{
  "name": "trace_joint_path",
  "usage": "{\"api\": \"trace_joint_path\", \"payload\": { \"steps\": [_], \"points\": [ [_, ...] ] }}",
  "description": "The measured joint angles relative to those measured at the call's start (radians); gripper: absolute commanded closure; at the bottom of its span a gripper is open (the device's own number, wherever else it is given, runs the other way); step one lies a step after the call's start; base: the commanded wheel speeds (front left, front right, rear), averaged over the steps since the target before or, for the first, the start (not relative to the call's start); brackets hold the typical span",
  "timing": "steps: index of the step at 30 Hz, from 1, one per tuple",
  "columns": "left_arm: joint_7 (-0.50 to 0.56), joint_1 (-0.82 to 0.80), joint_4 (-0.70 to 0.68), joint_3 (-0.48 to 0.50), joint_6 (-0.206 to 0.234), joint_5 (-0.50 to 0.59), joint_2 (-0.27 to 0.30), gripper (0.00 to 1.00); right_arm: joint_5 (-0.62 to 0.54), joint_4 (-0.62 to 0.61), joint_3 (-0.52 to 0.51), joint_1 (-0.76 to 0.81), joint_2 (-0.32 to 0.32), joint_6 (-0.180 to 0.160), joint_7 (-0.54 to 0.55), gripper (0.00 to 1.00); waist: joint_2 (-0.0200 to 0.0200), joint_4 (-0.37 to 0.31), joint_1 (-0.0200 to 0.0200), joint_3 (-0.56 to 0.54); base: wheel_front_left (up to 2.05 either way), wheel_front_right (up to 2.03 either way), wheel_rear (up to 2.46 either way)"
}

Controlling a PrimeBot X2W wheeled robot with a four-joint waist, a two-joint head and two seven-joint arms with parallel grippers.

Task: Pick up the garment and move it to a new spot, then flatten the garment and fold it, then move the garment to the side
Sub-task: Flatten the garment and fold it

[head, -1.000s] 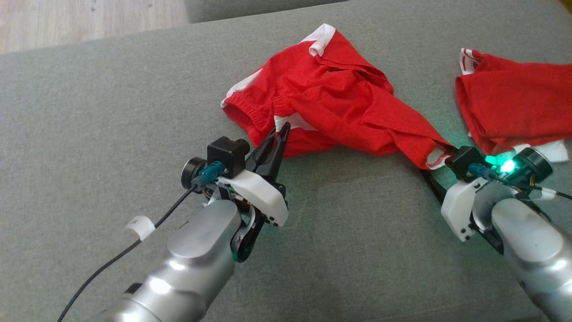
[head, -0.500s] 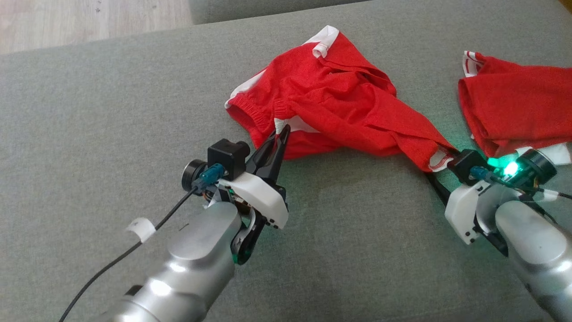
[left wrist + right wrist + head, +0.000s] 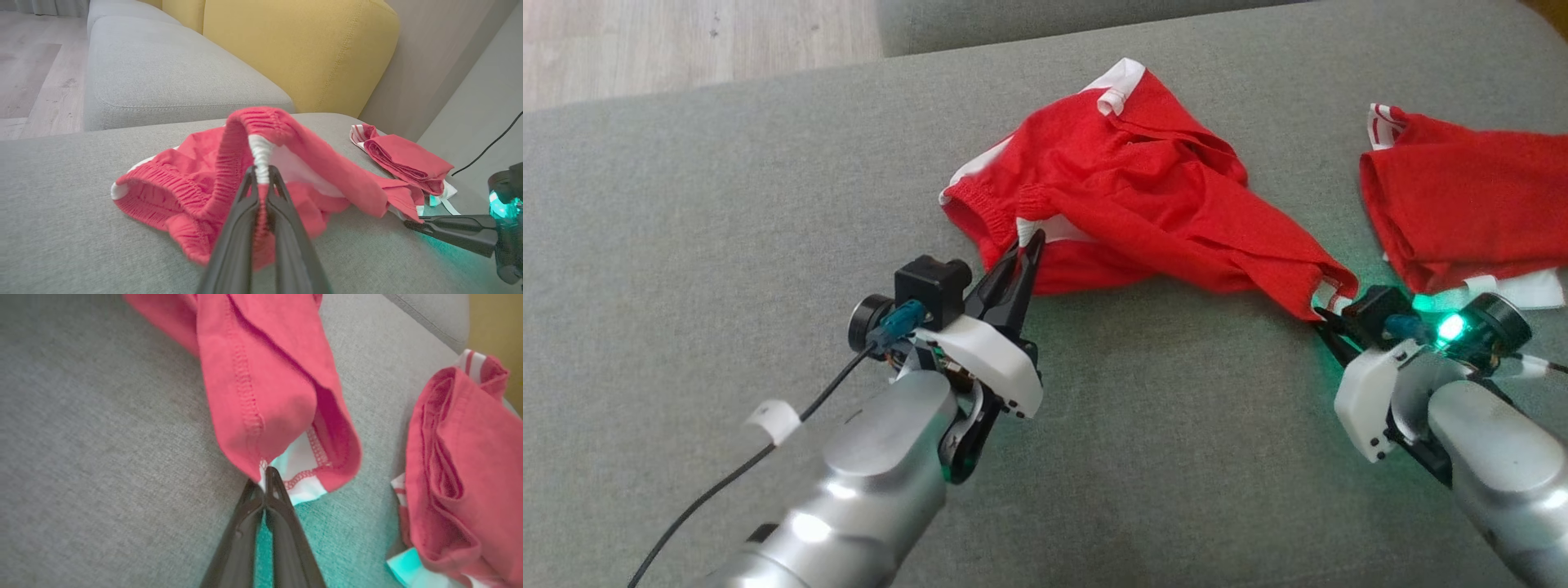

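Red shorts (image 3: 1127, 196) with white trim, lying crumpled on the grey sofa seat (image 3: 727, 204), right of centre in the head view. The left gripper (image 3: 1031, 245) is clamped on the elastic waistband (image 3: 261, 155) at the near-left end of the shorts; in the left wrist view its two dark fingers (image 3: 282, 212) press together on a raised loop of gathered red and white fabric. The right gripper (image 3: 1327, 320) has its fingers (image 3: 286, 522) closed together on the corner of the leg hem (image 3: 302, 477) at the near-right end, where the white lining shows. Between the two grips the cloth rests on the seat in loose folds. A second red garment (image 3: 1470, 204), folded, lies just beyond the right gripper, apart from the shorts. A green lamp (image 3: 1450, 327) glows on the right wrist. Behind: yellow back cushion (image 3: 302, 49), wooden floor (image 3: 686, 41)
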Motion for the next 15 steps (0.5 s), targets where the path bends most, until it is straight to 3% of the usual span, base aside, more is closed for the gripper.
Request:
{"api": "trace_joint_path", "payload": {
  "steps": [6, 15],
  "points": [
    [0.0, 0.036, -0.009, 0.004, -0.008, 0.034, 0.042, 1.0, 0.181, -0.076, -0.03, 0.004, -0.002, 0.0, 0.024, 1.0, 0.0, 0.001, 0.0, -0.024, 0.0, 0.0, 0.0],
    [0.0, 0.058, -0.11, 0.03, -0.017, 0.092, 0.203, 1.0, 0.54, -0.337, -0.086, 0.004, -0.098, 0.0, 0.158, 1.0, 0.0, 0.024, -0.0001, -0.089, 0.0, 0.0, 0.0]
  ]
}}
